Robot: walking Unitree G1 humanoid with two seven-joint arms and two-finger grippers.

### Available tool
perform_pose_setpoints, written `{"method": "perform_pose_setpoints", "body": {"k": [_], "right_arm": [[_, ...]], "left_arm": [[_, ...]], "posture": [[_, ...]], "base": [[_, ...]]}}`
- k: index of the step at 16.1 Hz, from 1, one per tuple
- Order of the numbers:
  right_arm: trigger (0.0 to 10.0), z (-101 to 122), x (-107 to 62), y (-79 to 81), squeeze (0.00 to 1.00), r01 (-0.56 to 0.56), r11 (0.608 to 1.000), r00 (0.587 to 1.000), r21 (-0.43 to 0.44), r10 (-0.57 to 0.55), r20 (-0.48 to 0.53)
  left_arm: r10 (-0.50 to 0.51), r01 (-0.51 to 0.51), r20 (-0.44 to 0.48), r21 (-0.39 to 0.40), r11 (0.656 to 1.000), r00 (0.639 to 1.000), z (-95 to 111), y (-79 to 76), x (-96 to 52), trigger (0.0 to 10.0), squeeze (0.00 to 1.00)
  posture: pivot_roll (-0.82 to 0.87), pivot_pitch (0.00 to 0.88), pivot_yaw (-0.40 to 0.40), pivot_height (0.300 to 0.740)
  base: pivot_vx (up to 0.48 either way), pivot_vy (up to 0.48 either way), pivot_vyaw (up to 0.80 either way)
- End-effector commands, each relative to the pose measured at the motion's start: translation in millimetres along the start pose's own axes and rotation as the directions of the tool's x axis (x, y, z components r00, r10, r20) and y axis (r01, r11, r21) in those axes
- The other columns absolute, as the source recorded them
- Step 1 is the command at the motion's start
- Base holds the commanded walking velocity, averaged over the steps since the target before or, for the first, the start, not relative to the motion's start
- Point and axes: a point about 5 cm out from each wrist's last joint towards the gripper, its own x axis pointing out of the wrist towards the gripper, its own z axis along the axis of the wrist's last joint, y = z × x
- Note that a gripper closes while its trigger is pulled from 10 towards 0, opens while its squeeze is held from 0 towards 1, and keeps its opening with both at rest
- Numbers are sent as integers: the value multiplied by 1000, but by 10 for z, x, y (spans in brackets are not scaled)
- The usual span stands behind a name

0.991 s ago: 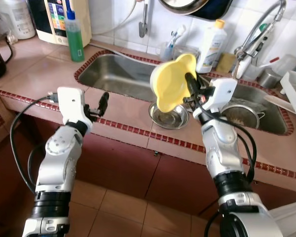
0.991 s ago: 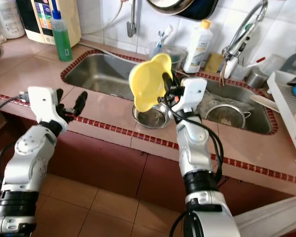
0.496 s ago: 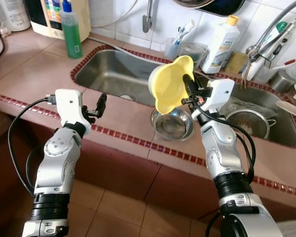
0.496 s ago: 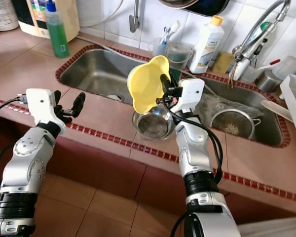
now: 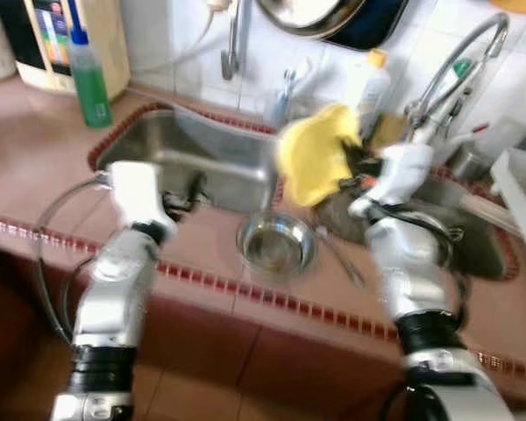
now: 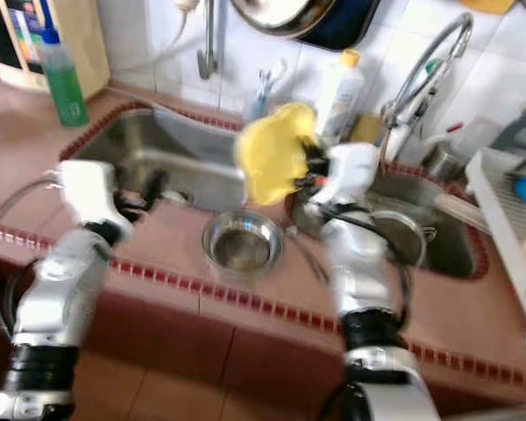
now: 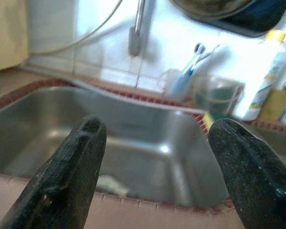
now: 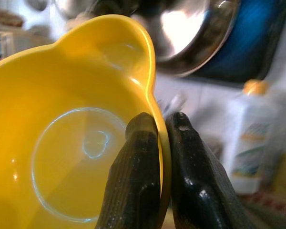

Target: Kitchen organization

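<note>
The right gripper (image 8: 157, 125) pinches the rim of a yellow plastic bowl with little ear-shaped handles (image 6: 270, 153). One black finger is inside the rim and the other is outside, pressed together on the thin edge. The bowl is up in the air, tipped on its side, in the upper middle of the right eye view. It hangs above the brown tiled counter (image 6: 158, 237) and near the steel sink (image 6: 145, 149).

Just below the bowl, in the middle of the frame, a small shiny metal bowl (image 6: 242, 243) sits on the counter. A white bottle with a yellow cap (image 6: 340, 83) stands against the white wall tiles behind it. A green bottle (image 6: 61, 74) stands at the upper left.

The left gripper (image 7: 152, 138) carries nothing. Its two black fingers are spread wide apart, and it points at the sink from the left side of the frame.

Both head pictures are blurry, so the camera looks to be moving.

What could go wrong? The hold is only on a thin rim, and the bowl is tipped. A quick swing could make the bowl slip out and fall onto the metal bowl or into the sink. The bowl is also close to the white bottle and the bent tap (image 6: 421, 66), so a wide turn could knock one of them.
</note>
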Motion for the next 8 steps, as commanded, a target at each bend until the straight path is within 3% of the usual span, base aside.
{"method": "perform_pose_setpoints", "body": {"k": [1, 8], "right_arm": [[10000, 74, 75, 123, 0, -40, 999, 999, 13, 39, 32], [10000, 71, 70, 125, 0, -43, 999, 999, 13, 43, 25]], "left_arm": [[33, -34, 19, 15, 999, 999, 67, 100, -18, 10000, 0], [48, -48, 17, 10, 999, 999, 63, 116, -47, 10000, 0]], "posture": [[71, 0, -137, 740], [73, 0, -143, 740]], "base": [[386, 0, 0], [388, 0, 0]]}}
